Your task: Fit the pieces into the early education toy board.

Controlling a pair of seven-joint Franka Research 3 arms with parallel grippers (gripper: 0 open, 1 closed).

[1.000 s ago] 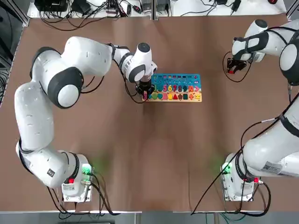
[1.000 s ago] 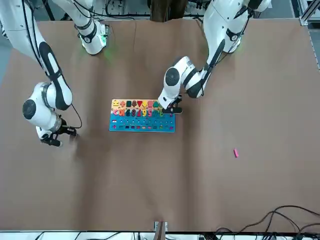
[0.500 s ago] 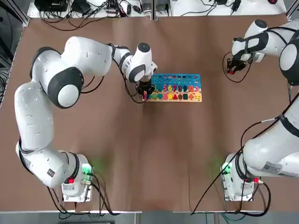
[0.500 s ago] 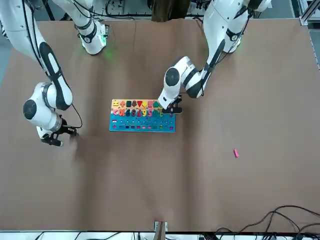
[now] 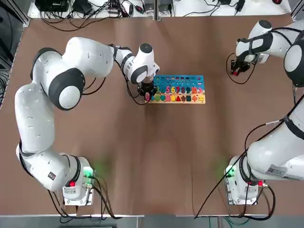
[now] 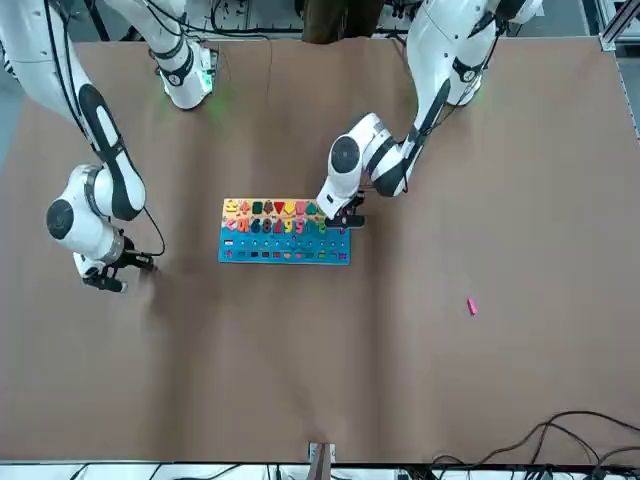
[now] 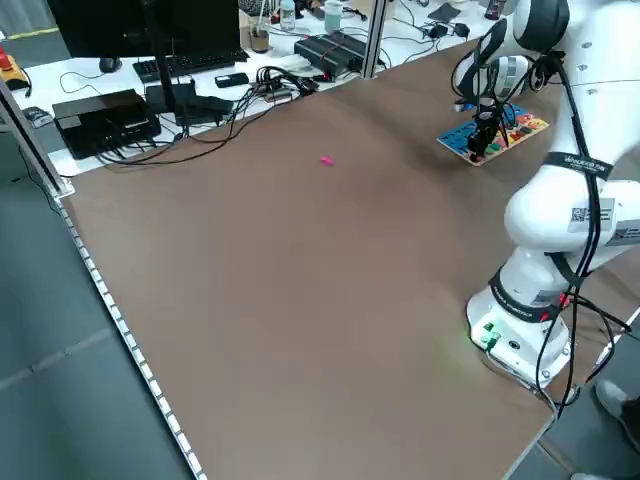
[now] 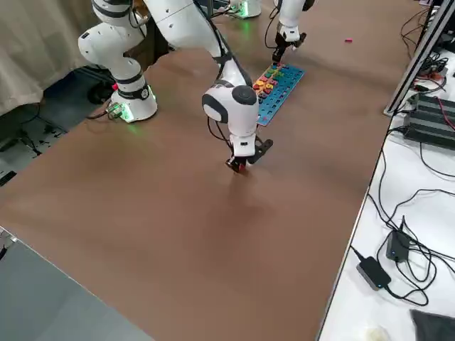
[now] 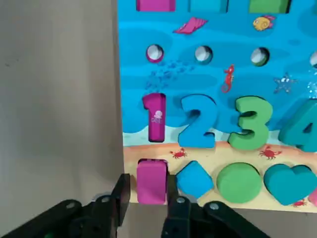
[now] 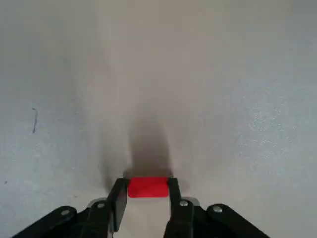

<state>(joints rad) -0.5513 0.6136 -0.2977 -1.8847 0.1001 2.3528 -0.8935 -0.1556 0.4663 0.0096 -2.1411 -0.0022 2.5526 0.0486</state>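
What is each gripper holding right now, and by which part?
Left gripper: nothing, open around the pink piece at the board. Right gripper: red piece, by its ends.

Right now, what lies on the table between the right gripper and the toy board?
Nothing: in the top view only bare brown table separates the right gripper, shut on a red piece, from the toy board.

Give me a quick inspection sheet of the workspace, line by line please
Surface: brown table, bare across most of its area.
Job's things: toy board mid-table; pink piece at its end; red piece; loose pink piece apart from the board.
Clutter: nothing seen on the table.
Hands: left hand open around the pink piece; right hand shut on the red piece, away from the board.
Cables: bundles beyond the far edge.
Surroundings: keyboard.
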